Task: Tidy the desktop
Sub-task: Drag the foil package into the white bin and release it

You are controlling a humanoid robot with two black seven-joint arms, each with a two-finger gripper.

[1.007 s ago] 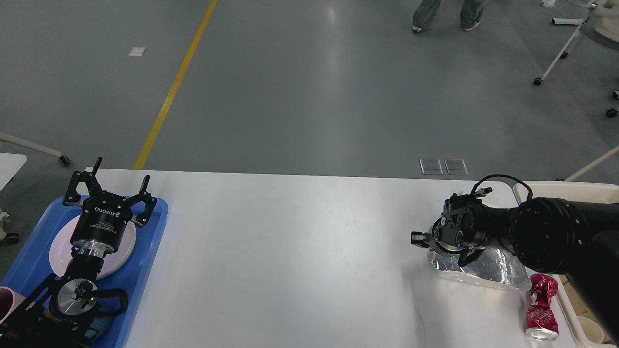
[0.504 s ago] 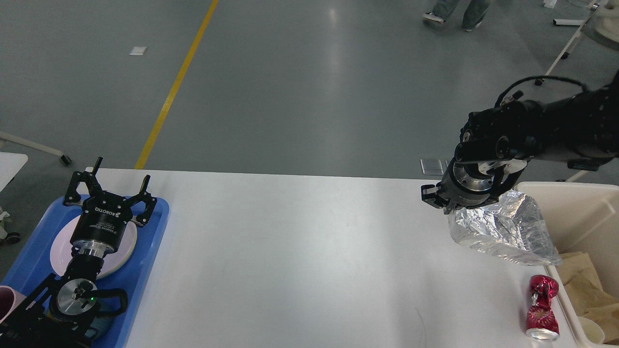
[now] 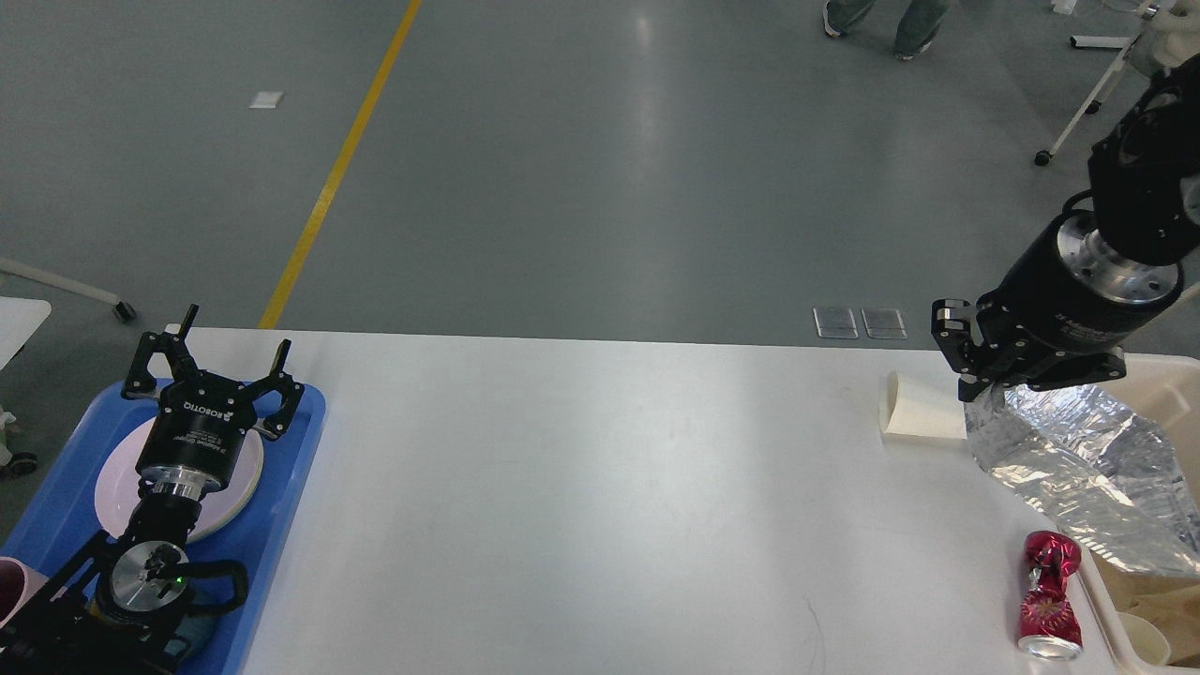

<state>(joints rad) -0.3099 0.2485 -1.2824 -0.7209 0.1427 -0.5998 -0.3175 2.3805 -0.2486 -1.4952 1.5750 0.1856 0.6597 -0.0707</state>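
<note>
The white desktop [image 3: 581, 506] fills the lower view. My right gripper [image 3: 980, 380] is shut on a crumpled silver foil bag [image 3: 1078, 478] and holds it in the air over the desktop's right edge and the beige bin [image 3: 1162, 394]. A white paper cup [image 3: 923, 406] lies on its side on the desktop, left of the bag. A crushed red can [image 3: 1050, 595] lies near the front right. My left gripper [image 3: 220, 361] is open and empty above the blue tray [image 3: 291, 487] and its white plate [image 3: 234, 487].
The beige bin holds brown paper [image 3: 1153, 600] and a paper cup [image 3: 1146, 639]. A pink cup [image 3: 14, 581] stands at the tray's front left. A person's legs [image 3: 886, 23] and wheeled stands are on the floor beyond the desktop.
My right gripper has lifted the foil bag off the desktop and carried it up and right, toward the bin. The paper cup has come into view. The left arm has not moved.
</note>
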